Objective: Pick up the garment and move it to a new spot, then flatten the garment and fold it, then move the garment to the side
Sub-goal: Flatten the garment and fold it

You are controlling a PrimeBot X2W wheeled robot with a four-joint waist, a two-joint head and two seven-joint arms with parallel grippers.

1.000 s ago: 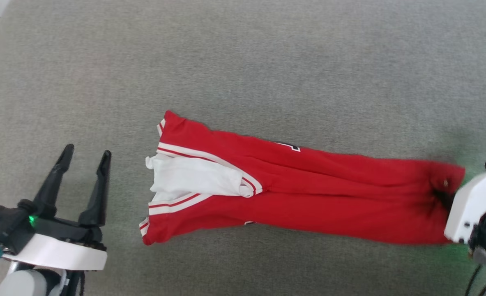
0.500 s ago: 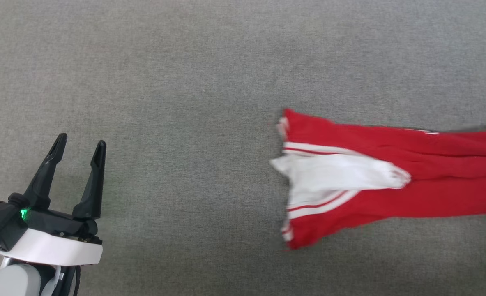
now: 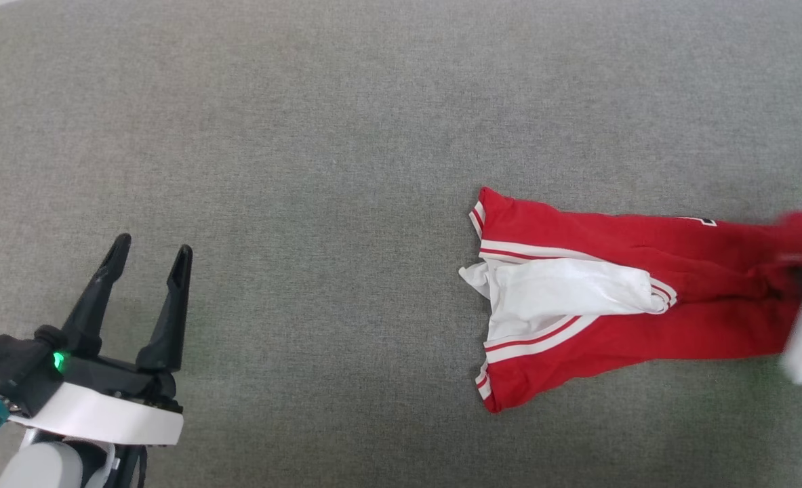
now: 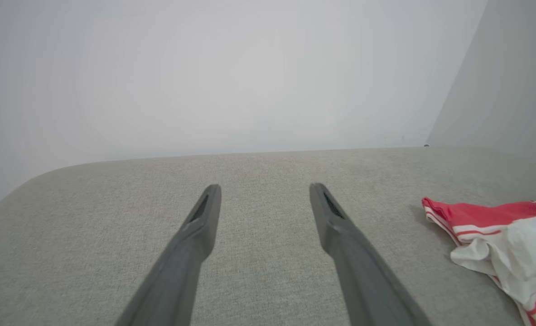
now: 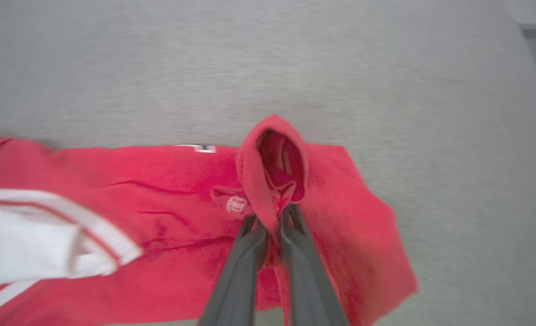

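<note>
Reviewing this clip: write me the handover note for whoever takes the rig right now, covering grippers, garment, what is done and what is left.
Left gripper: open, holding nothing, above the grey fabric surface, well clear of the garment.
Right gripper: shut on a raised fold at one end of the garment.
Garment: lies stretched out and rumpled on the surface, with its white inside showing in the striped neck opening at the far end from the grip.
Done: garment moved to the right.
Left: finish the fold now begun, move it to the side.
</note>
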